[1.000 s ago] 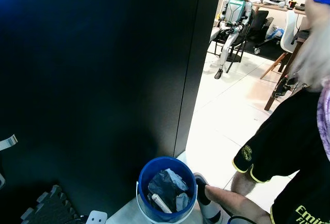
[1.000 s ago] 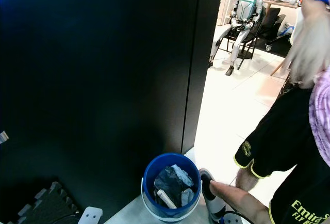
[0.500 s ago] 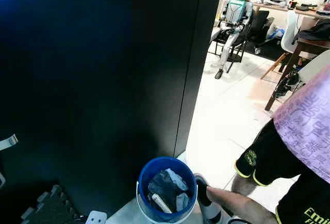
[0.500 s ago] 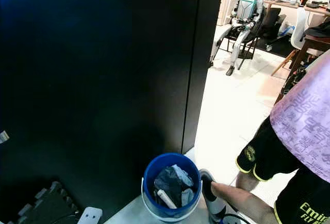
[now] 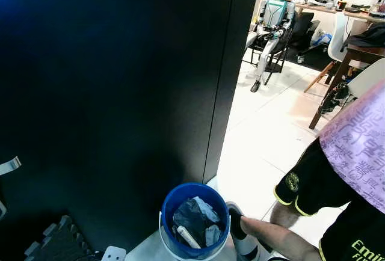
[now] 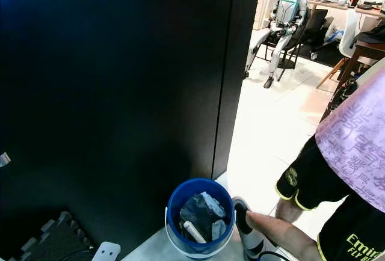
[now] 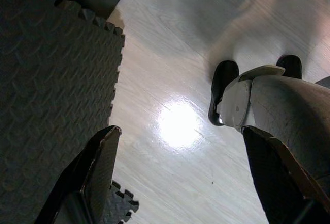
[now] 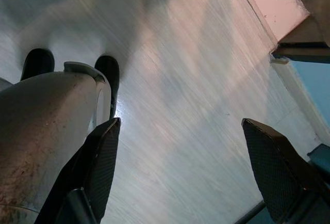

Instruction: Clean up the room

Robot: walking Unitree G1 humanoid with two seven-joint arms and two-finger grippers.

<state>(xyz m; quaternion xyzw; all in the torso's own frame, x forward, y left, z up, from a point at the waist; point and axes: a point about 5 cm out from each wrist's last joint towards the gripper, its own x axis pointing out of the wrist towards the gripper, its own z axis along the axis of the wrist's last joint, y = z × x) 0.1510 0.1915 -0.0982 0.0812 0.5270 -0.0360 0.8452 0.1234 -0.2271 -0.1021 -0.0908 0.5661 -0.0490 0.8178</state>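
Observation:
A blue bucket stands on the pale floor at the foot of a tall black panel. It holds a dark crumpled bag, white scraps and a white tube. My left gripper hangs open over the pale floor, beside a grey foam mat and my own leg. My right gripper hangs open above bare floor too, with nothing between its fingers.
A person in black shorts and a purple shirt stands close on the right, one leg right beside the bucket. Past the panel's edge, white tiled floor leads to a seated humanoid robot, chairs and a wooden table.
The person on the right has shifted: a blurred head at the upper right a second ago has given way to the purple shirt. Bucket and camera have stayed put.

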